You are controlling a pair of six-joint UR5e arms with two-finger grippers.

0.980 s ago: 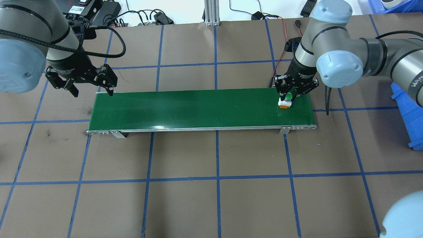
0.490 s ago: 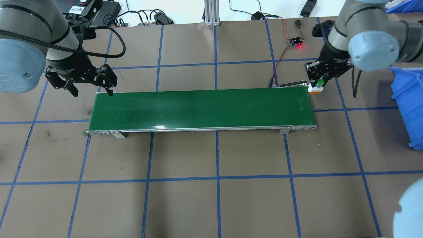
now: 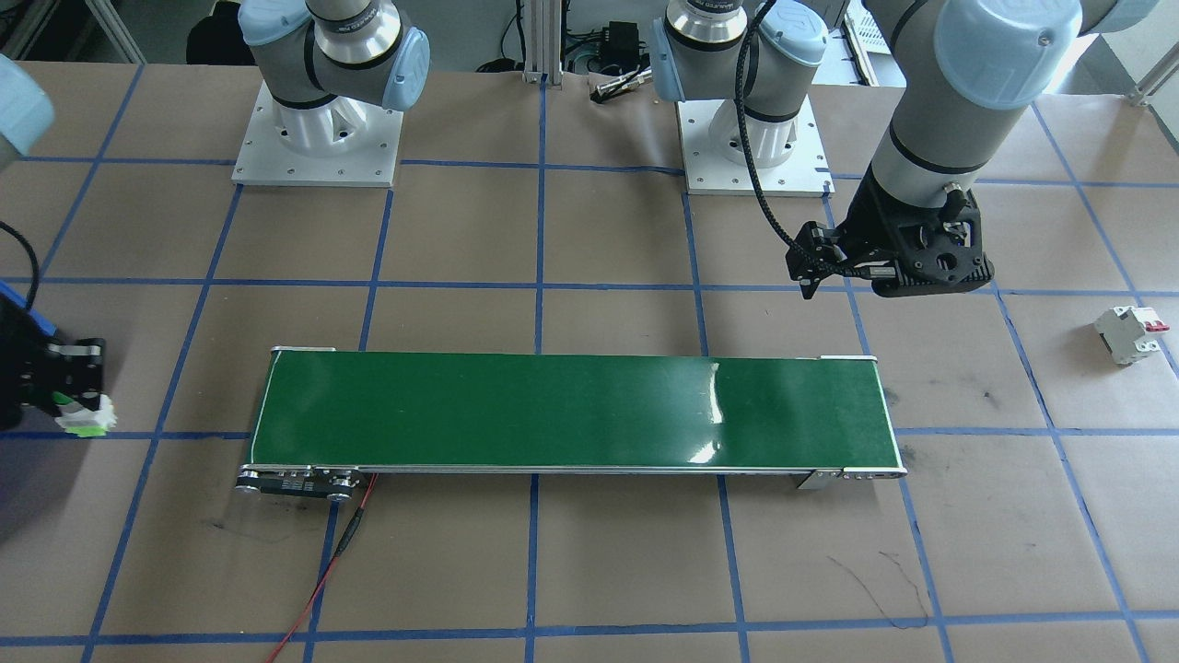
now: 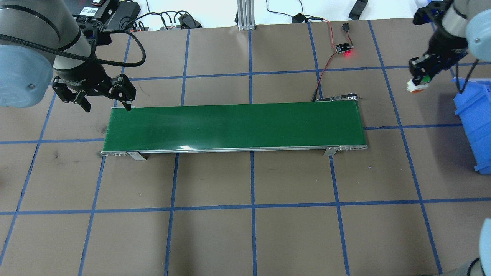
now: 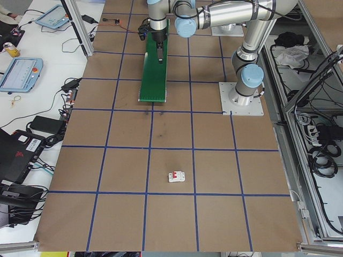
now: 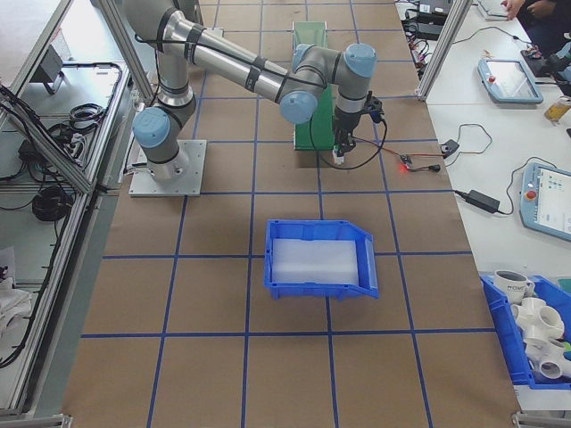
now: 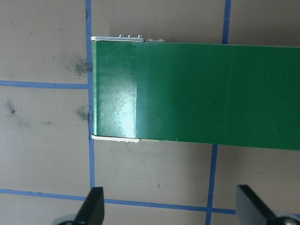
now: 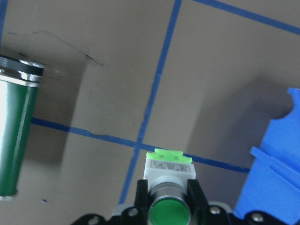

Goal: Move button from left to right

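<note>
The button (image 8: 168, 185) is clamped between the closed fingers of the right gripper (image 8: 168, 201), green cap toward the wrist, base pointing down at the desk (image 8: 93, 84). It is carried in the air, past the conveyor belt's (image 4: 234, 124) right end. The blue bin (image 8: 274, 164) lies just beyond, further right. At the belt's far end, the left gripper (image 4: 94, 92) is held wide open, empty.
</note>
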